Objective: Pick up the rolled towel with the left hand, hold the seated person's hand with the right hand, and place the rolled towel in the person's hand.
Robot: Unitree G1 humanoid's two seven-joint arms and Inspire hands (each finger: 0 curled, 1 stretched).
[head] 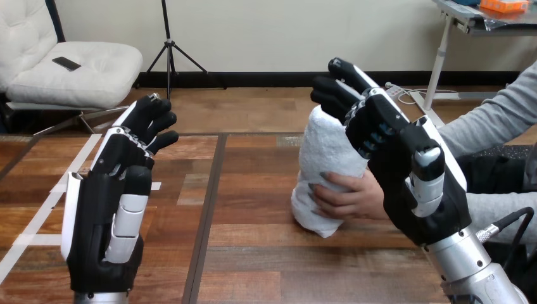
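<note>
The rolled white towel [324,149] stands upright on the table right of centre, and the person's hand [347,197] is curled round its lower part. My right hand [399,161] is raised just right of the towel, in front of the person's wrist. Its fingers point up and stay fairly straight, reaching beside the towel's top, and I cannot tell whether they touch it. My left hand [107,215] hovers at the left, well apart from the towel, with straight fingers and nothing in it.
The wooden table [253,259] has a dark seam running down its middle and white tape strips [38,218] at the left. The person's grey sleeve [494,117] comes in from the right edge.
</note>
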